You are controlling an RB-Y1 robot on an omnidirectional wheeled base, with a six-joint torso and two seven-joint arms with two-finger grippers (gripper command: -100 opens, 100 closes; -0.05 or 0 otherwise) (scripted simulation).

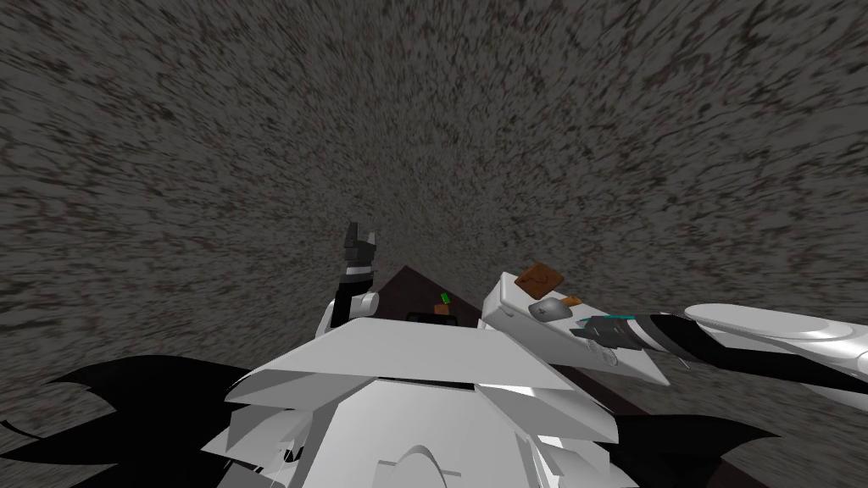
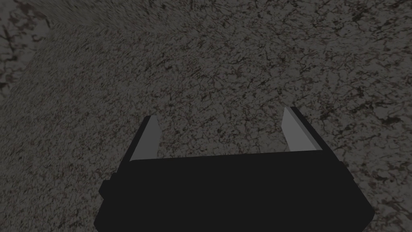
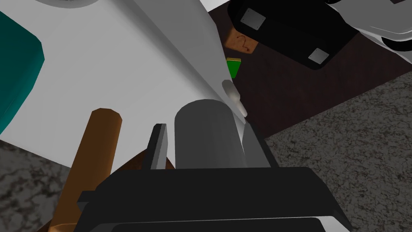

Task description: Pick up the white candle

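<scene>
Right gripper (image 3: 204, 125) is nearest, its two fingers drawn in narrow on the sides of the pale grey candle (image 3: 207, 139), one flush against it and the other just beside it. That candle is a plain cylinder at the edge of a white counter (image 3: 120, 60). A brown rod (image 3: 96, 153) lies just beside the gripper on the counter, and a teal block (image 3: 16, 68) sits further off. Beyond the counter's edge a small green piece (image 3: 233, 66) lies on a dark brown surface (image 3: 301, 96), which borders mottled grey carpet (image 3: 346, 137). From the head, the candle (image 1: 549, 309) lies near a brown square (image 1: 541, 278). Left gripper (image 2: 220, 114) hangs above the carpet with its fingers apart and nothing between them.
</scene>
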